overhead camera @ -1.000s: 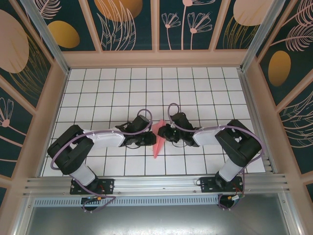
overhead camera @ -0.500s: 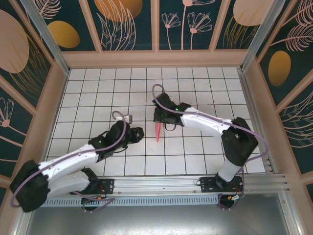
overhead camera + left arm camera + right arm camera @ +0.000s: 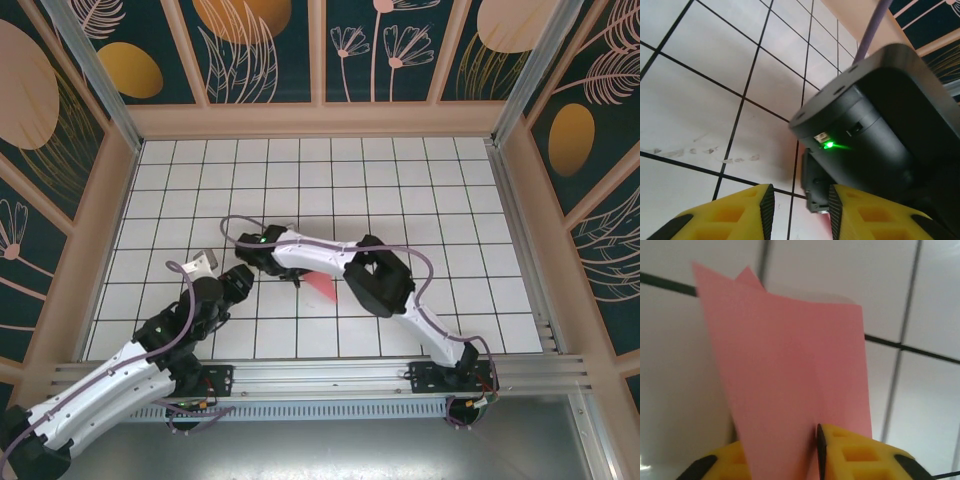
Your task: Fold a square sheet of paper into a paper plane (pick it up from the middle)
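- Main risk, as I judge it: the paper [image 3: 790, 365] slips out of the right gripper [image 3: 782, 440]. It is thin and stands up loose from between the yellow fingers [image 3: 855, 455]. Any slack there would let it slide or tip onto the table [image 3: 420, 200].
- Second risk: the folds spring open. The right wrist view shows two layers, with a small corner peeking out behind the top edge. Nothing presses them flat, so the crease could loosen and the next fold land crooked.
- Third risk: a knock between the arms. In the top view the right arm reaches across to the left, and the left gripper [image 3: 243, 278] sits just beside the right one. The left wrist view has the right arm's black wrist housing [image 3: 865, 125] very close ahead. A careless move by either arm could bump the other or crush the paper.
- Paper and fingers: the paper rises from the gap between the right fingers. It covers the inner edge of one and passes behind the edge of the other. They stand somewhat apart, but I cannot tell whether they pinch it.
- The left fingers [image 3: 725, 215] are apart with bare tile between them, and they hold nothing.
- Place: the paper is near the table's middle, slightly to the near side. It lies just right of both grippers, partly under the right forearm.
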`<state>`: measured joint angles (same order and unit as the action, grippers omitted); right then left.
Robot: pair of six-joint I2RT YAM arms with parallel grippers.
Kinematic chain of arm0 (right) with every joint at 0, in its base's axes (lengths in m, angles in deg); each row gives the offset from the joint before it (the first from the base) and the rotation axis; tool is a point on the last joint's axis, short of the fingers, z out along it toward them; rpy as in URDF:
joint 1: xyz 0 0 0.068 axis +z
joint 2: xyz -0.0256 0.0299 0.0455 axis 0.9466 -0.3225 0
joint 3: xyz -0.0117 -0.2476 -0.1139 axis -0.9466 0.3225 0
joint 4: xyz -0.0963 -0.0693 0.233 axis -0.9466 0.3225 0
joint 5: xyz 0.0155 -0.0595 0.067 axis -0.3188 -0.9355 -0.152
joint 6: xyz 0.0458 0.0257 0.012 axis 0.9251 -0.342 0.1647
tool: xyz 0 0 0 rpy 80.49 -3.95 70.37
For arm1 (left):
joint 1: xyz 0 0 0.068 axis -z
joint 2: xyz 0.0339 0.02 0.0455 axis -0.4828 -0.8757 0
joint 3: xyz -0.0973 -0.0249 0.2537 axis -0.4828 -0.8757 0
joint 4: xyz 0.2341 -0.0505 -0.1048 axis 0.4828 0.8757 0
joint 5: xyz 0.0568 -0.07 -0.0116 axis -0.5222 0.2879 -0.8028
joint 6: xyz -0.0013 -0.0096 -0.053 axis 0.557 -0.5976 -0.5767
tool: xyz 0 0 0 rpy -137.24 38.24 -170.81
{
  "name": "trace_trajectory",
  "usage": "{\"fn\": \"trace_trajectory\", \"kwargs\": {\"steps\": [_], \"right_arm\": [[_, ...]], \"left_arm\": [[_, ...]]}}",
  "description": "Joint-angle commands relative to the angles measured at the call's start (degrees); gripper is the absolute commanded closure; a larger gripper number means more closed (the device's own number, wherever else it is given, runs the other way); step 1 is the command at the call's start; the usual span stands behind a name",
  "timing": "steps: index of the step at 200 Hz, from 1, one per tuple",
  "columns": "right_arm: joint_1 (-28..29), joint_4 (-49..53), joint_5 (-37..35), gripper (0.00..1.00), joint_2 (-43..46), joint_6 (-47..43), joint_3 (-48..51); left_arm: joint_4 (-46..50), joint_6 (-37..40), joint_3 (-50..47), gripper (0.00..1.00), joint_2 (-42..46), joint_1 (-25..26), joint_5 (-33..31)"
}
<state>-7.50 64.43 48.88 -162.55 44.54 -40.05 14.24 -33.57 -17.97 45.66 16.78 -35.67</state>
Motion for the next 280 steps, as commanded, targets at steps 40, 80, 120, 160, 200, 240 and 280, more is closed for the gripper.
{"fn": "trace_trajectory", "kwargs": {"steps": [40, 80, 120, 160, 200, 240, 280], "right_arm": [[0.4, -15.5, 14.8, 0.38, 13.0, -4.6, 7.5], [-4.5, -40.3, 29.7, 0.51, 33.7, -4.3, 32.0], [-13.9, -61.3, 48.2, 0.76, 45.8, -2.0, 55.1], [-19.6, -69.1, 58.2, 0.83, 43.7, -2.7, 61.0], [-23.9, -76.8, 63.8, 0.83, 38.7, -2.0, 63.9], [-26.3, -80.5, 67.5, 0.83, 33.2, -2.0, 65.0], [-27.7, -84.0, 67.9, 0.82, 30.7, -1.1, 67.8]], "left_arm": [[0.9, -0.7, -0.2, 0.62, -3.0, -0.3, 0.3], [-0.6, 0.2, 0.1, 0.6, -5.7, -0.3, 1.7], [-4.4, 0.9, 0.4, 0.57, -10.9, -0.4, 5.0], [-12.1, 1.3, 0.7, 0.51, -19.0, -1.3, 13.0], [-21.7, 0.3, 0.3, 0.47, -27.5, -5.2, 23.0], [-25.5, 0.0, 1.6, 0.44, -34.0, -9.5, 29.5], [-26.9, 0.4, 3.0, 0.43, -38.9, -11.5, 32.3]]}}
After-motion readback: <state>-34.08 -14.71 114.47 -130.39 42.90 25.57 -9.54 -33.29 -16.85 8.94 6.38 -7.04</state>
